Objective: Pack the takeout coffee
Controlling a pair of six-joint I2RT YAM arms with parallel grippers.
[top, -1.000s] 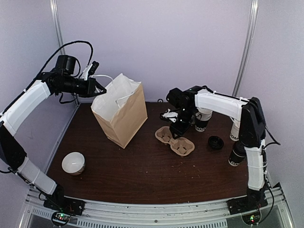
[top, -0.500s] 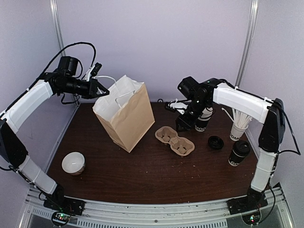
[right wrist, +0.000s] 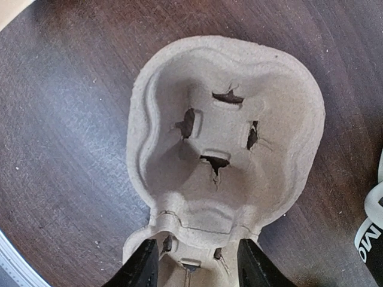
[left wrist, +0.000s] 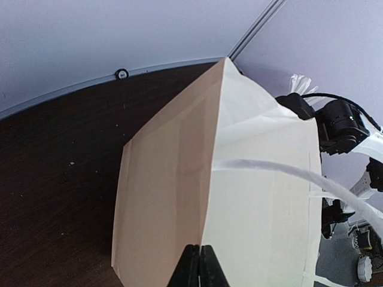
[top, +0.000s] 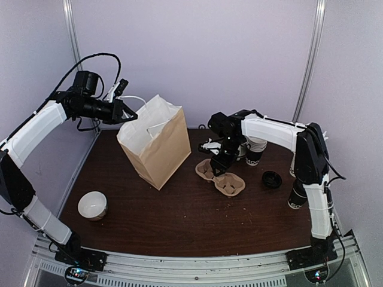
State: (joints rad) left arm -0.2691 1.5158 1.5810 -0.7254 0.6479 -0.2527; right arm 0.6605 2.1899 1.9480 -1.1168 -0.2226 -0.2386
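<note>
Pinching the upper rim of the paper bag (top: 158,146), the left gripper (top: 127,114) has its jaws pressed together; the bag stands tilted on the table (top: 179,230) at the rear left, mouth open, with one white handle (left wrist: 269,170) looping across the left wrist view; the right gripper (top: 215,170) hangs over the cup carrier (top: 231,185) near table centre, jaws spread, holding nothing; in the right wrist view the jaws stand on either side of the narrow waist between the carrier's two cells; the takeout coffee (top: 294,197) stands upright near the right table edge, just beside the right arm's upright link and partly hidden by it, well apart from bag and carrier; a loose black lid (top: 272,179) lies between coffee and carrier; a white mug (top: 93,205) sits at the near left
</note>
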